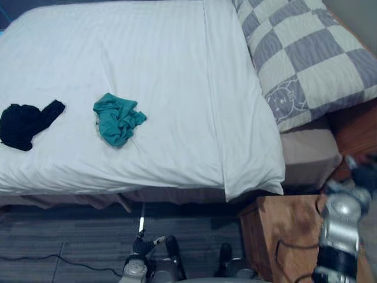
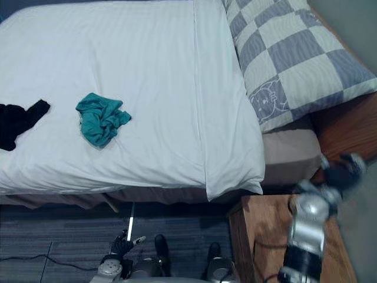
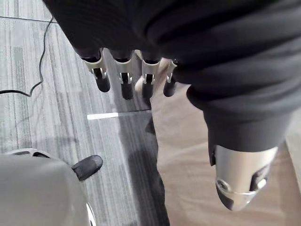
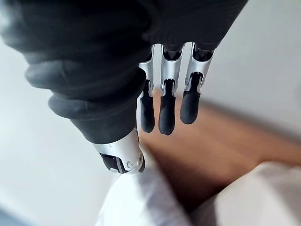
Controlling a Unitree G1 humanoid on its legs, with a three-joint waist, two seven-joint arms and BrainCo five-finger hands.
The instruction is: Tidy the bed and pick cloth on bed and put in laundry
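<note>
In the left eye view, the bed (image 1: 177, 76) has a smooth white cover. A crumpled teal cloth (image 1: 118, 119) lies on it, toward the near left side. A black cloth (image 1: 23, 124) lies further left, near the left edge and apart from the teal one. A checked pillow (image 1: 306, 53) lies at the far right. A wooden bedside table (image 1: 283, 230) stands at the near right, just beside the bed. The left hand (image 1: 140, 244) hangs low over the grey floor (image 1: 59, 242), in front of the near edge of the bed.

In the right eye view, the right hand (image 2: 344, 168) is at the right, above the bedside table; its fingers are blurred here.

In the left wrist view, the fingers (image 3: 123, 80) point down at the floor, straight and relaxed, with nothing in them.

In the right wrist view, the fingers (image 4: 167, 110) are also straight and hold nothing.
</note>
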